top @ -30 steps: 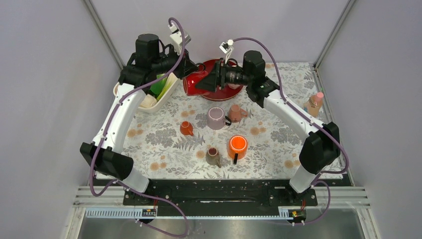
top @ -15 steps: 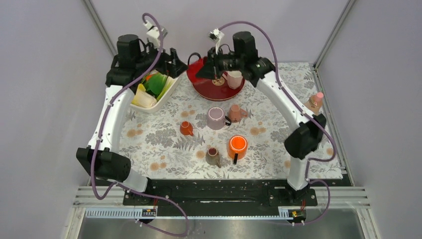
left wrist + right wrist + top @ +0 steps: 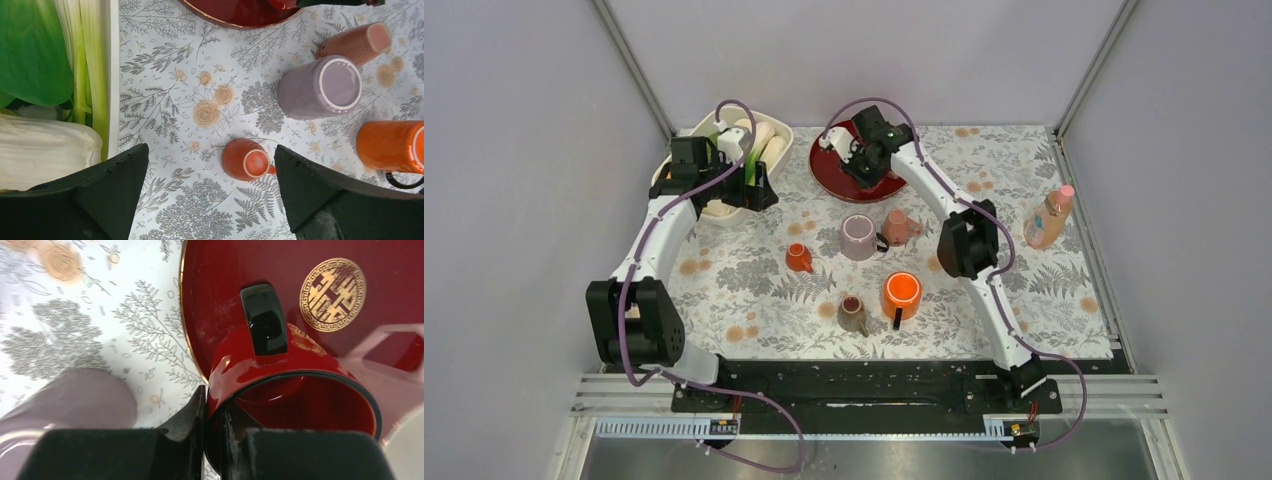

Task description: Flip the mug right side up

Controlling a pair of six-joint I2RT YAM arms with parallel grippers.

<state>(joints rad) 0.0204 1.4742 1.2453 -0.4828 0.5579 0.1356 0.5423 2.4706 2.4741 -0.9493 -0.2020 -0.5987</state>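
Note:
The red mug (image 3: 280, 375) with a black handle (image 3: 263, 325) hangs at the near edge of the dark red plate (image 3: 350, 270), its mouth facing the right wrist camera. My right gripper (image 3: 215, 405) is shut on its rim, one finger inside and one outside. From above, that gripper (image 3: 861, 165) hides the mug over the plate (image 3: 824, 165) at the back. My left gripper (image 3: 759, 185) stands open beside the white tray (image 3: 714, 215). In its wrist view its jaws (image 3: 210, 155) gape with nothing between them, above the cloth and a small orange cup (image 3: 247, 159) that stands base up.
The tray's rim (image 3: 114, 75) runs beside green and white vegetables. A lilac mug (image 3: 858, 237), a pink cup base up, an orange mug (image 3: 902, 292) and a brown mug (image 3: 852, 313) stand mid-table. A pale mug (image 3: 395, 385) crowds the red one. A bottle (image 3: 1046, 218) stands far right.
The left gripper opened, let go of the red mug and drew back left toward the tray. The right gripper shut on the mug's rim and came down to the plate.

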